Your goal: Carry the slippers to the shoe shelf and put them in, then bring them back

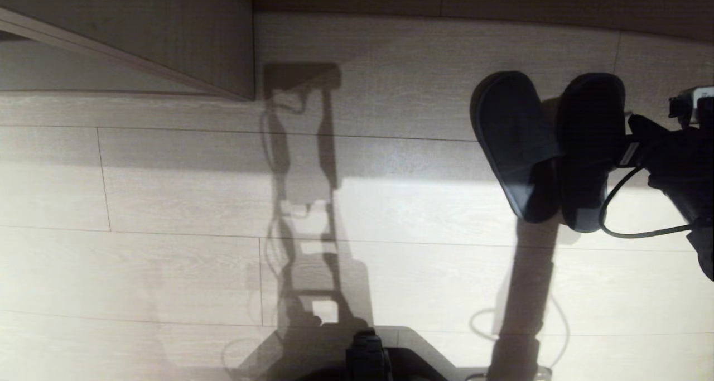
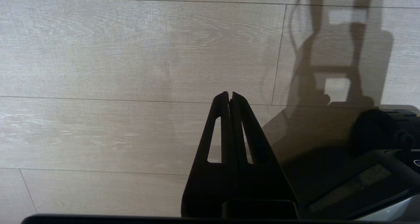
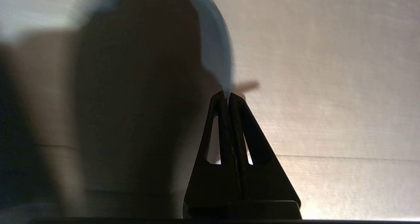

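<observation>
- As I look down from the head camera, the slippers lie side by side on the floor toward its right side, my right hand just beside the outer one, apparently holding nothing.
- From the left wrist, I see my left hand closed and empty, parked over bare floor.
- From the right wrist, my right hand's jaws are pressed together, empty, at a slipper's pale sole rim.
- I judge them light, soft and floppy; I'd pinch both bands or inner edges together.
</observation>
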`<state>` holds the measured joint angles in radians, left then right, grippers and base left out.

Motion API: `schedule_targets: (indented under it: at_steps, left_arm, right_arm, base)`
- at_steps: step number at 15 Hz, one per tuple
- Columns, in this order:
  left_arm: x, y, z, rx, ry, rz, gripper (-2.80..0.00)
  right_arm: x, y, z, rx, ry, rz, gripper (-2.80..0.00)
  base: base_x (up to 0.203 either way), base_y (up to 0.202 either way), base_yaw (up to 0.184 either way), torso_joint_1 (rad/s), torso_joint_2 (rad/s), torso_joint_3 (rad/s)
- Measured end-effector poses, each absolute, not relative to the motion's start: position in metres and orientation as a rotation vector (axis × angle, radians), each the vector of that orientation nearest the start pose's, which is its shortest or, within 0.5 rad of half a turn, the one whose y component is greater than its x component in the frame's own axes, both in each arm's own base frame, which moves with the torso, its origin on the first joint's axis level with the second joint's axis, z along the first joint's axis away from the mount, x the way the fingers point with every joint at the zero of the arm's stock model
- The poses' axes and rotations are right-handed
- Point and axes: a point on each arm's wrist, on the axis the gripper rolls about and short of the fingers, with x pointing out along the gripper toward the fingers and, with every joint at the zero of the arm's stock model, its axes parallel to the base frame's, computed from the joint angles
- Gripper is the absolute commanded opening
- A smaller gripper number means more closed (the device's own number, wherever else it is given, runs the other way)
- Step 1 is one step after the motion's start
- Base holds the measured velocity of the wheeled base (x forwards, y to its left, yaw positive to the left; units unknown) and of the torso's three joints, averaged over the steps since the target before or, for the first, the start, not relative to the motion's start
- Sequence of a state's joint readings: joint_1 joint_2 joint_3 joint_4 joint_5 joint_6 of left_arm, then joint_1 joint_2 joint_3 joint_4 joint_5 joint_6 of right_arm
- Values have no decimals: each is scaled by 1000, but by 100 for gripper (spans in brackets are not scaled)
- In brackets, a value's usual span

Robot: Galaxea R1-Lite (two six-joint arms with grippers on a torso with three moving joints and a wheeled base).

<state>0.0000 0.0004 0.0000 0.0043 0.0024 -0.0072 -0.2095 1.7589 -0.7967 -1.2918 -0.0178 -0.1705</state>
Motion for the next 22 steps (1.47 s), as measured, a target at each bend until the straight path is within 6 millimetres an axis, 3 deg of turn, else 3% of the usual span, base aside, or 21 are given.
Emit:
schedule_targets:
  at_steps: [3, 6, 11, 16, 22]
  left_arm:
    - [-23, 0, 75, -7, 5, 3, -280]
    - [-23, 0, 75, -7, 5, 1, -280]
    - [-23, 0, 75, -5, 6, 2, -280]
    - [-23, 0, 75, -5, 3, 1, -280]
    - [-23, 0, 75, -5, 4, 1, -280]
  right_arm:
    - [292, -19, 246, -212, -344, -115, -280]
    - [288, 27, 236, -229, -324, 37, -280]
    - [296, 75, 217, -217, -285, 191, -280]
    - [323, 95, 210, -220, -294, 162, -280]
    - [341, 97, 230, -252, -366, 54, -280]
  base:
    - [0, 0, 0, 0, 0, 0]
    - [0, 0, 0, 0, 0, 0]
    - [0, 0, 0, 0, 0, 0]
    - [0, 0, 0, 0, 0, 0]
    - [0, 0, 0, 0, 0, 0]
